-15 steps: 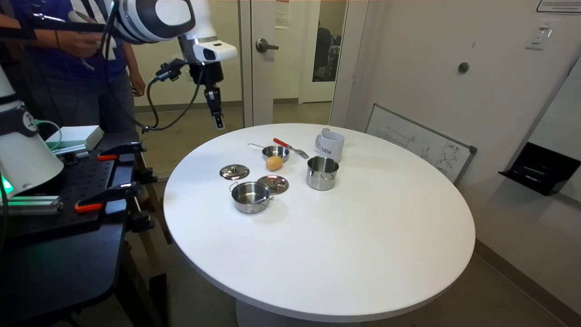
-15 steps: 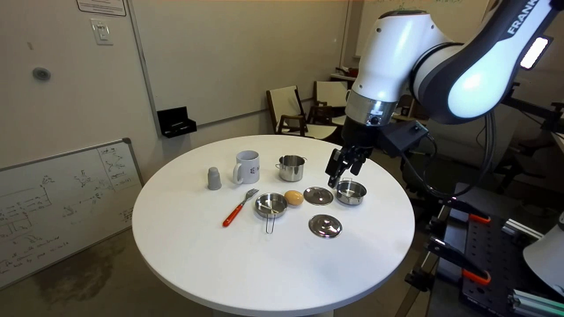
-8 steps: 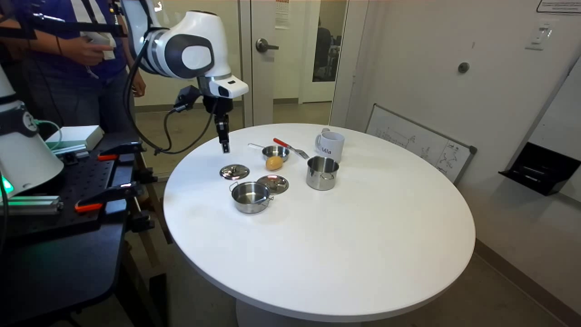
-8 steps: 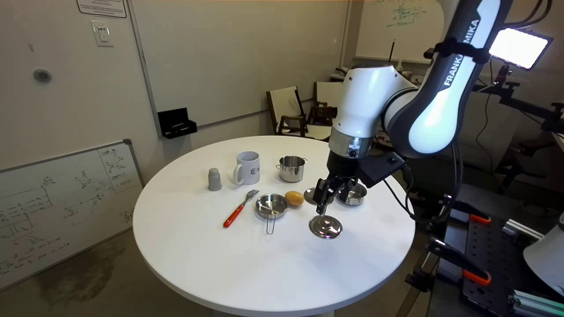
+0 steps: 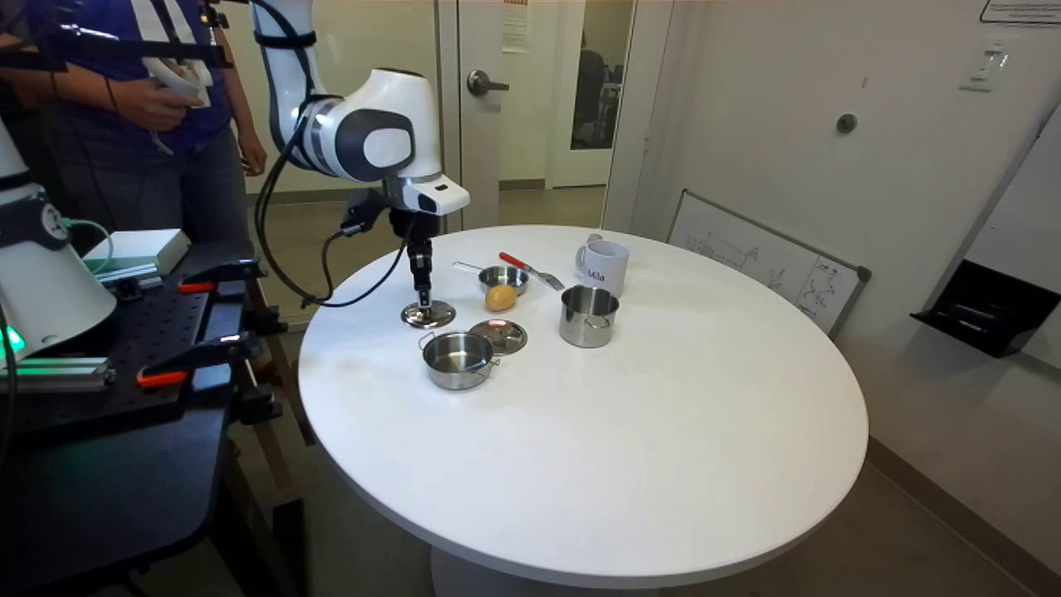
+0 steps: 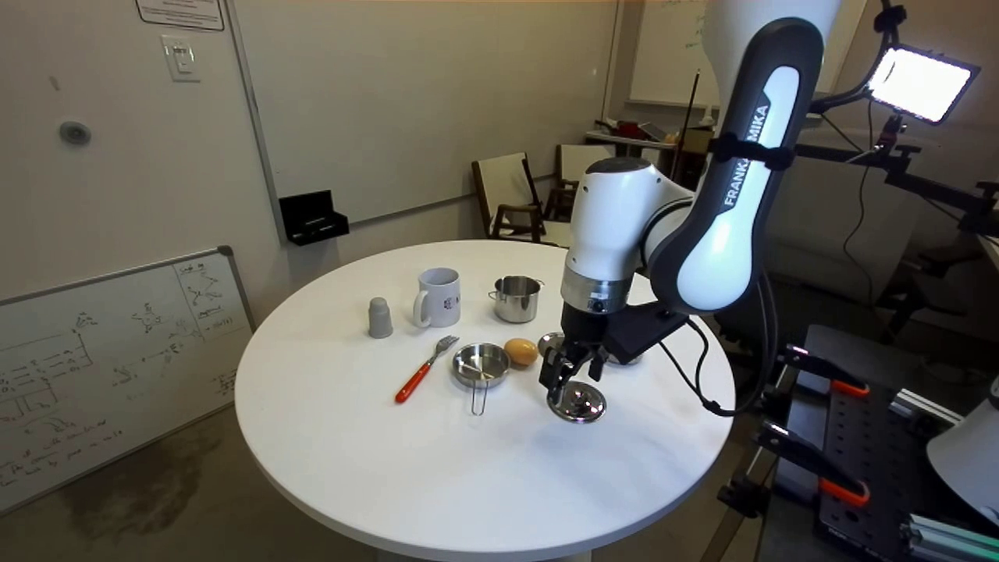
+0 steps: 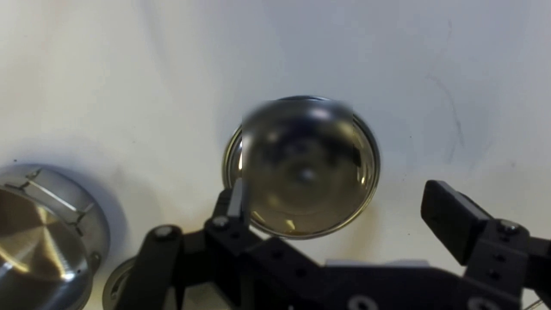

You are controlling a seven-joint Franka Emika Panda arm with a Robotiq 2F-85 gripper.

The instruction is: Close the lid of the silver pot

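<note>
The silver pot (image 5: 587,330), straight-sided and uncovered, stands upright on the table; it also shows in an exterior view (image 6: 517,303). A round silver lid (image 5: 443,318) with a centre knob lies flat on the table, also seen in an exterior view (image 6: 584,406) and the wrist view (image 7: 366,176), where its middle is blurred. A second similar lid (image 5: 500,338) lies beside the shallow bowl, partly hidden in an exterior view (image 6: 548,340). My gripper (image 5: 424,302) is directly above the first lid, fingers wide apart and empty (image 7: 333,196). I cannot tell whether the fingers touch the lid.
A shallow silver bowl (image 5: 458,378) with wire handles stands close to both lids; the wrist view shows it at left (image 7: 43,241). A yellow egg (image 6: 520,352), a small pan (image 6: 481,367), a red-handled fork (image 6: 421,376), a mug (image 6: 439,298) and a grey container (image 6: 380,318) share the table.
My arm has come down from above the table edge, bringing the gripper to just over the first lid. The pot, lids and other objects have not moved.
</note>
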